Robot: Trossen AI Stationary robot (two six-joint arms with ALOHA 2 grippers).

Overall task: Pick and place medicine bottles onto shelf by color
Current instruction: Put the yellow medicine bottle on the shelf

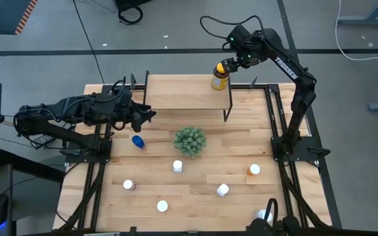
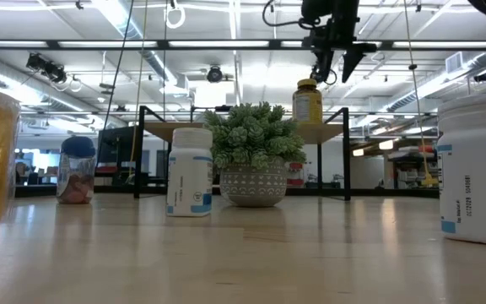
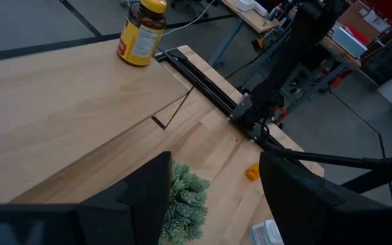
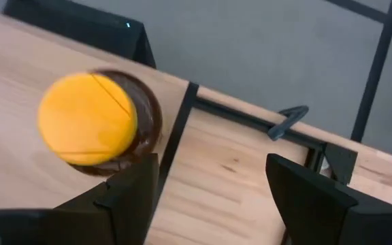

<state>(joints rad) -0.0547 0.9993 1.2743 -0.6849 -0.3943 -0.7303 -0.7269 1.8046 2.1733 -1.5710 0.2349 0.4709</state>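
One amber yellow-capped bottle (image 1: 220,77) stands on the light-wood shelf (image 1: 176,92); seven remain on the surface (image 1: 195,203). Right tool (image 1: 236,61) spread above it; left tool (image 1: 148,115) spread, empty.

Amber bottle (image 1: 220,78), yellow cap, upright at the right end of the shelf (image 1: 176,92), a light-wood board on thin black legs along the tabletop's far edge. Blue bottle (image 1: 138,141) on the tabletop near its left edge. Orange bottle (image 1: 253,170) toward the right edge. Five white-capped bottles (image 1: 177,166) scattered across the near half, one at the near-right corner.
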